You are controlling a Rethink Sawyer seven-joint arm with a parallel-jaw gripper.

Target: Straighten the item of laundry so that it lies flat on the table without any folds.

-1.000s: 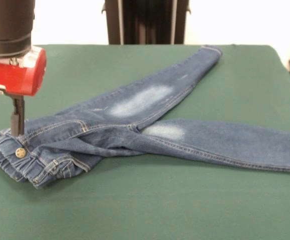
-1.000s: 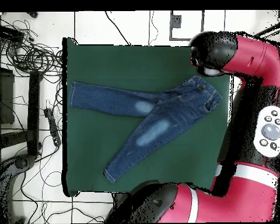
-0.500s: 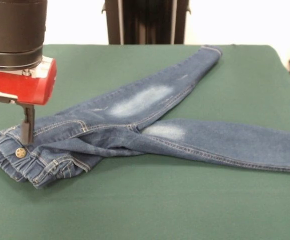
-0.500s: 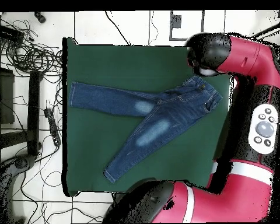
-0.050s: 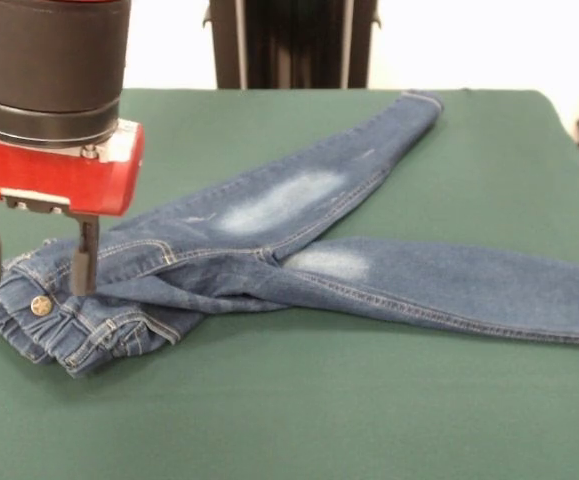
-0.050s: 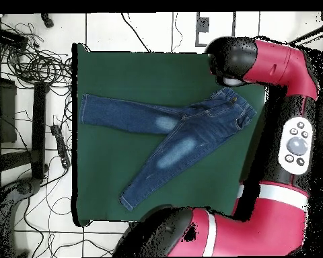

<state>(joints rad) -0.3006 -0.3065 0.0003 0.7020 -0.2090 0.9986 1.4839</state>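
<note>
Lying across the middle of the table (image 5: 299,420), the jeans (image 5: 269,245) are spread in a scissor shape: one leg runs toward the far edge, the other trails off to the right of the front view, and the two overlap at the crotch. The waistband (image 5: 54,320) is the untidy part, bunched and doubled over near the table's left side, brass button (image 5: 40,305) showing on top. From overhead the waist sits close to the table's edge with both legs fanning away from it.

The gripper (image 5: 31,270) hangs right over that bunched waistband, its two fingers (image 5: 82,258) parted with the denim edge below them and nothing yet pinched; the tips are still in the air, well above the cloth.

To do this step well, I would judge it best to come down only far enough to catch the top layer of the waistband, not the fold beneath, or the crease will simply travel with the pull. Close firmly on the thick elasticated hem, clear of the button. Then draw outward, away from the legs and low to the felt, so the rumpled seat slides flat instead of lifting. Little table remains on that side, so a short pull should do.
</note>
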